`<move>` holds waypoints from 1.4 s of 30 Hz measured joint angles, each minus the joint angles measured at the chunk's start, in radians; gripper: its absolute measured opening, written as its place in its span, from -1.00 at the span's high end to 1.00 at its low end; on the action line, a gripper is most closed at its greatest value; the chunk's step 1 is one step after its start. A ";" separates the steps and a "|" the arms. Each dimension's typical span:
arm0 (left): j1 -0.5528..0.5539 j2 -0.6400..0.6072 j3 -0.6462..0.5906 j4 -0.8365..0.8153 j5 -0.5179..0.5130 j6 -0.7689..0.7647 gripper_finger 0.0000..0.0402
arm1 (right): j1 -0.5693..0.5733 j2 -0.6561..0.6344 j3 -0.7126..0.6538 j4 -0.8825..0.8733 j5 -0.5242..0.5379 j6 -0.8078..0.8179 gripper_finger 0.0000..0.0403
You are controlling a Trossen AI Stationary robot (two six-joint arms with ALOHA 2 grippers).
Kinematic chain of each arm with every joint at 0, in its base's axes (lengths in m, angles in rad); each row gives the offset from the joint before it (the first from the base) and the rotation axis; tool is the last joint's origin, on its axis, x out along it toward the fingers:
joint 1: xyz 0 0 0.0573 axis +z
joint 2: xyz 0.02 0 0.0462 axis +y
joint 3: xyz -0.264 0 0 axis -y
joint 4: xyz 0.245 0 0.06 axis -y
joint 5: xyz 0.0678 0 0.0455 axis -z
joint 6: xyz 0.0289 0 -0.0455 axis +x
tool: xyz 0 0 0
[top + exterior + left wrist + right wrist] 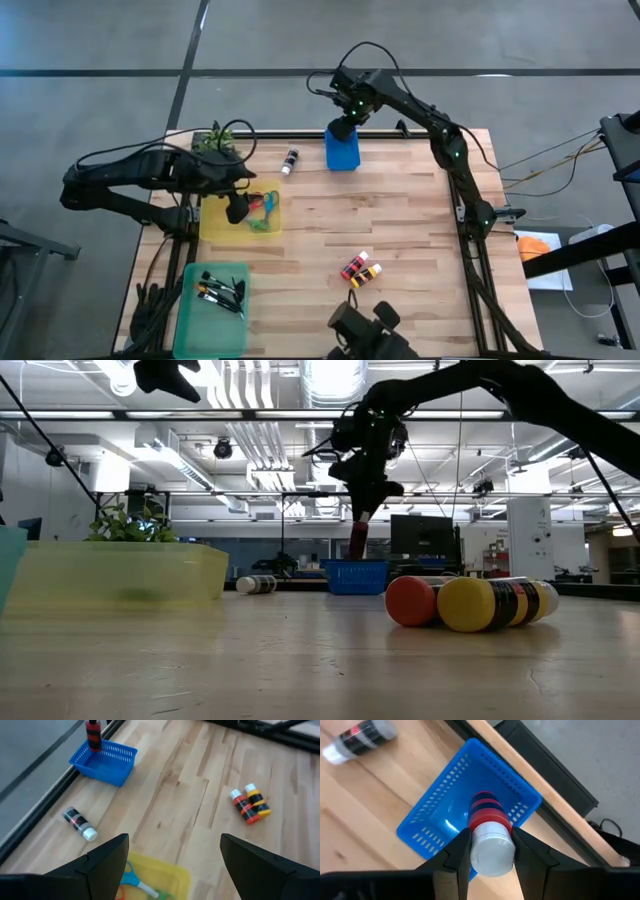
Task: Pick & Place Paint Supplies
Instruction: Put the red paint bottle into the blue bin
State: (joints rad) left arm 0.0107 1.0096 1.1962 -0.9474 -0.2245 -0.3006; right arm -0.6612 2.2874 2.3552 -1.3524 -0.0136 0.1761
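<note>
Now right gripper [490,851] pinches red bottle [487,812] upright, cap up, over blue basket [440,815]; black bottle [290,161] lies nearby; left gripper [172,857] spread.

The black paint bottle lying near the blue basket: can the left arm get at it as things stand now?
Probably yes. The left gripper hovers open over the yellow tray, and the black paint bottle lies alone on bare wood. The right gripper holds a red bottle over the blue basket, beside that path.
</note>
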 joint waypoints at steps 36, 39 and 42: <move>0.000 0.015 -0.039 0.159 -0.011 -0.120 -0.60 | -0.031 0.103 -0.001 0.012 -0.017 -0.223 0.45; 0.000 0.015 -0.039 0.159 -0.011 -0.120 -0.60 | -0.031 0.103 -0.001 0.012 -0.018 -0.236 0.45; -0.001 0.015 -0.039 0.159 -0.011 -0.120 -0.60 | -0.031 0.103 -0.001 0.012 -0.018 -0.251 0.45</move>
State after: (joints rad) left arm 0.0101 1.0248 1.1572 -0.7883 -0.2360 -0.4202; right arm -0.6922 2.3909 2.3540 -1.3399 -0.0319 -0.0752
